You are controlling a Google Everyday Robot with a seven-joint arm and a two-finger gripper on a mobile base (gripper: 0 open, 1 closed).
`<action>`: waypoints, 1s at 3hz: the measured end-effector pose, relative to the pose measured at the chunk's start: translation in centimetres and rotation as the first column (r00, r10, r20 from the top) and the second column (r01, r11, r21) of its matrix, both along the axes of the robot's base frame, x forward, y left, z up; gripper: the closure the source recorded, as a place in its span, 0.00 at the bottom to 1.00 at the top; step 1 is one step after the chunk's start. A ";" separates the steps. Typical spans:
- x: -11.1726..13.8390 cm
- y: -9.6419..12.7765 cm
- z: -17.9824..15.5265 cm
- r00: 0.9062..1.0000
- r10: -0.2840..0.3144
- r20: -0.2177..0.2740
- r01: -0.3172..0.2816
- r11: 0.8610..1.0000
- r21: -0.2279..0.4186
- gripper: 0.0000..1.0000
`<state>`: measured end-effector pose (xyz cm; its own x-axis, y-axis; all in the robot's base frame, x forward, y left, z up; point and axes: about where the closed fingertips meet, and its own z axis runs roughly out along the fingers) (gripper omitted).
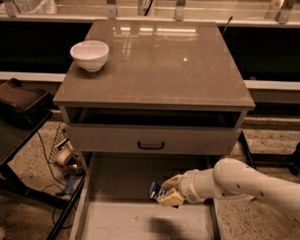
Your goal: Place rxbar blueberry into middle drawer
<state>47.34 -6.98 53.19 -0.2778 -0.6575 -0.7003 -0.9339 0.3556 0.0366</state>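
We look down on a brown desk (156,68) with a glossy top, standing on a speckled floor (35,162) in front of a long dark shelf. A white bowl (89,54) sits at the far left corner of the desk top, upright. Below the top there is an open dark slot, and under it a grey drawer front (188,141) with a small black handle (150,145).

Lower still, the middle drawer (112,224) is pulled out towards us, its pale floor bare. The white arm (246,182) reaches in from the right, and the claw (168,192) hangs over the right half of the drawer. It is opening around the rxbar blueberry (156,192), with a yellowish finger above and below the dark blue wrapper, whose left end sticks out past the fingers. We see the bar up clear of the drawer floor, with a dark shadow (166,225) lying on the floor nearer to us. To the left of the desk stands a low black table (11,132), with cables and small clutter (65,156) beside it.
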 end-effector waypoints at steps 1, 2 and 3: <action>-0.1 0.1 -0.1 1.000 0.003 -0.001 -0.003 1.000 0.001 0.28; -0.1 0.3 -0.1 1.000 0.005 -0.003 -0.005 1.000 0.002 0.05; -0.1 0.3 -0.1 1.000 0.007 -0.004 -0.007 1.000 0.002 0.00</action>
<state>47.20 -6.64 53.04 -0.2757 -0.6580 -0.7007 -0.9363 0.3490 0.0407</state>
